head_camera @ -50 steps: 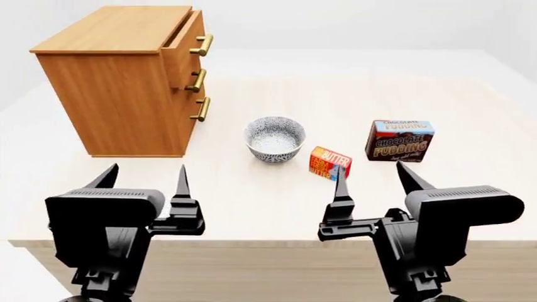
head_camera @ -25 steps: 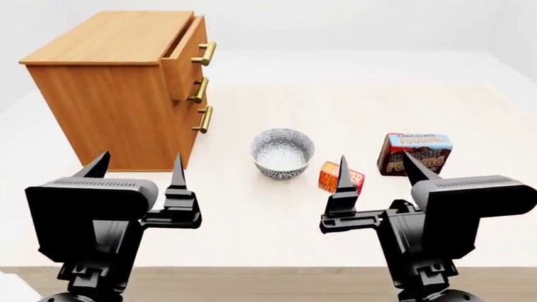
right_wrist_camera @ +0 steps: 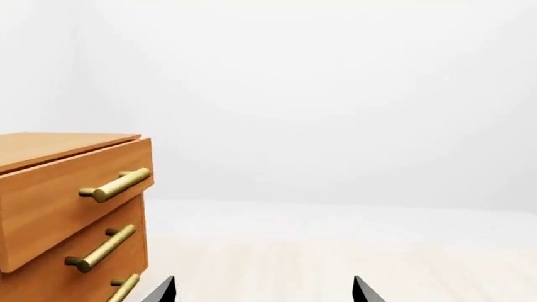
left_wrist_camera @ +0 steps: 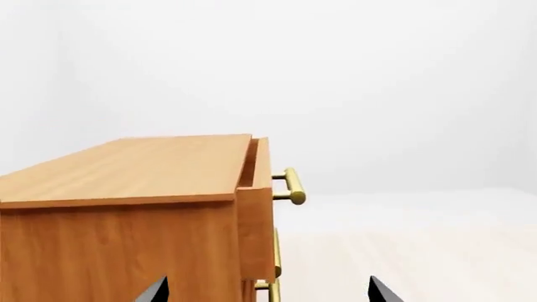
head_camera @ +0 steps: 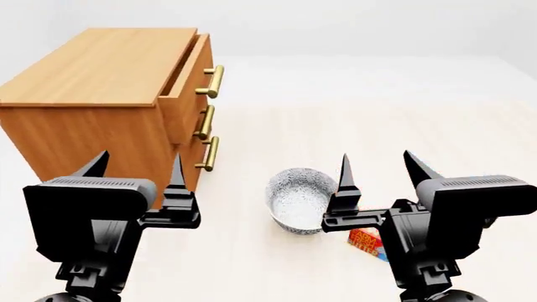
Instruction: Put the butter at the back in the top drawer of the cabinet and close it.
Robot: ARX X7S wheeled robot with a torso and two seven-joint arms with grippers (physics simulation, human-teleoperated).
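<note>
Both the left gripper and right gripper are spread, holding nothing; the top drawer stands ajar, the butter beside the bowl

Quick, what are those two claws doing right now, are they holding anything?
Left gripper: open, holding nothing.
Right gripper: open, holding nothing; the butter sits on the table behind it.
</note>
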